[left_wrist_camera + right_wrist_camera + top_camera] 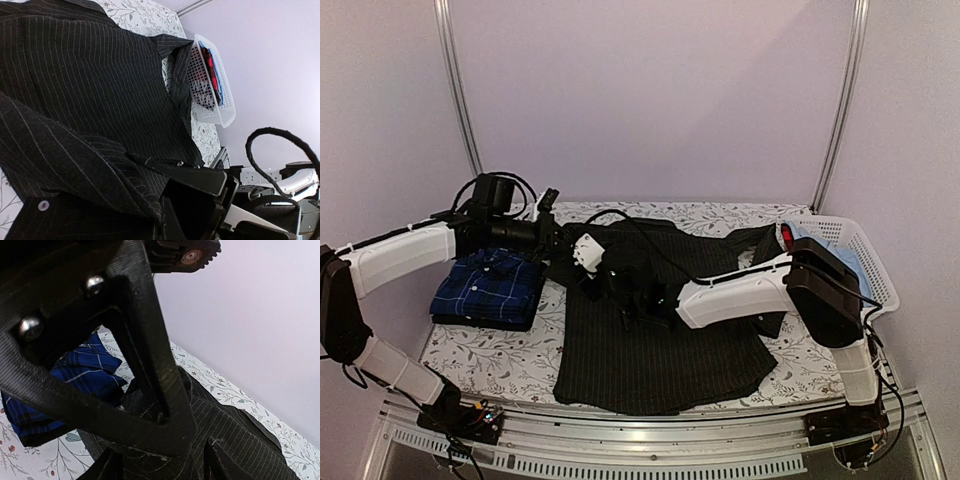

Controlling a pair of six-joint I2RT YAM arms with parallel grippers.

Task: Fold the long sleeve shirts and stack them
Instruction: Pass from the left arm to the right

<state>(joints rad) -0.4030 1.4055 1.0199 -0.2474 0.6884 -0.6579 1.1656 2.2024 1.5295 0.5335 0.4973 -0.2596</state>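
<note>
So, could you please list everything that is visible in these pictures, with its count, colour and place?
pinstriped shirt: one, black, spread out mid-table
checked shirt: one, navy blue, folded, table's left side
basket: one, white, back right; red thing and blue thing inside
table cover: one, pale floral, under the shirts
left gripper: one, black, shut on the pinstriped shirt's upper left
right gripper: one, black, at the pinstriped shirt's upper left, jaws unclear

Left arm (400, 255) stretched rightward, left pincer (568, 260) fully closed, right arm (740, 285) bent leftward, right pincer (620, 298) near it.
</note>
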